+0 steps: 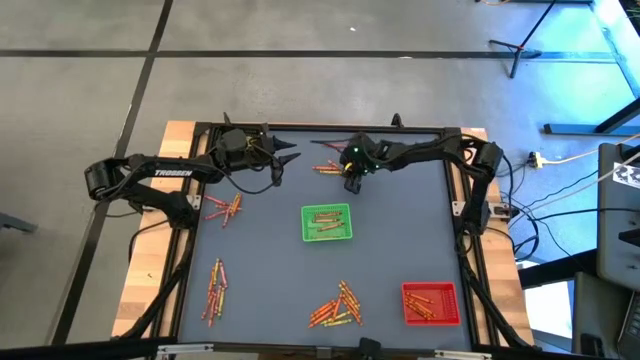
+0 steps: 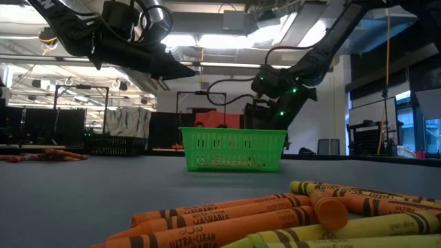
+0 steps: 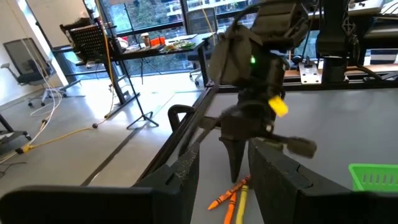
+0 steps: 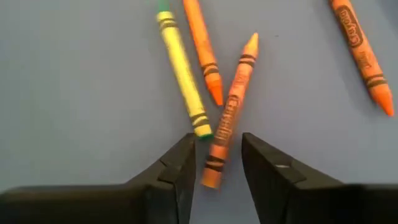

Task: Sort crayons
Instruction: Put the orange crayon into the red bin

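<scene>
The right gripper [image 4: 216,167] is held open astride an orange crayon [image 4: 230,115] at the table's [image 1: 400,250] twelve o'clock; nothing is grasped.

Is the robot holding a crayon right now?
No. The right gripper has open fingers either side of an orange crayon lying on the table; left gripper holds nothing.

Orange, yellow crayons [image 4: 227,118]; green tray [image 1: 327,222]; red tray [image 1: 431,303].
</scene>
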### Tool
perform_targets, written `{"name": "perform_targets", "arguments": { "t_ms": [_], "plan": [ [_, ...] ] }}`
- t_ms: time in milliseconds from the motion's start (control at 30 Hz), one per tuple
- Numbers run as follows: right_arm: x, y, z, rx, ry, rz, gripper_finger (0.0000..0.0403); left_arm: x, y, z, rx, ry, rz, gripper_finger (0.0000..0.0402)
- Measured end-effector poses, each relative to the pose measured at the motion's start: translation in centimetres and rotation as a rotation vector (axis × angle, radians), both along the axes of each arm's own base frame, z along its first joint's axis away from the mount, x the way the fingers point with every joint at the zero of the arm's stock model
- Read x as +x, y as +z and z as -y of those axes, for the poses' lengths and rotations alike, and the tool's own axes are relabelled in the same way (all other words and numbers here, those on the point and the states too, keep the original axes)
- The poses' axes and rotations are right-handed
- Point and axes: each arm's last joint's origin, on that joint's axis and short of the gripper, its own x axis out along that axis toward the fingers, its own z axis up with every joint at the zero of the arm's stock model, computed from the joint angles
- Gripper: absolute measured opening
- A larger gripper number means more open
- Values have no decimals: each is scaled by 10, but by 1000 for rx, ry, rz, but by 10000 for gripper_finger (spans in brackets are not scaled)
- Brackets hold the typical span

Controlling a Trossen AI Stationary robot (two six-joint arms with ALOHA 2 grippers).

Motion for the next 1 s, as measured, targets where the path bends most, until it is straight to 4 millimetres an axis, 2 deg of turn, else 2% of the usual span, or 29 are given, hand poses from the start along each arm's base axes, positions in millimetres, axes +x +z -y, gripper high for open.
{"name": "perform_targets", "arguments": {
  "t_ms": [67, 300, 567, 1000],
  "plan": [
    [0, -1, 1, -39, -25, -23, 125, 0, 0, 0, -1, 0, 0, 121],
    [-3, -2, 6, -15, -6, -18, 102, 0, 0, 0, 0, 0, 1, 121],
    [-6, -3, 7, -7, -2, -43, 14, 0, 0, 0, 0, 0, 1, 121],
    [-5, -1, 2, -70, 26, -88, 12, 0, 0, 0, 0, 0, 1, 121]
  ]
}}
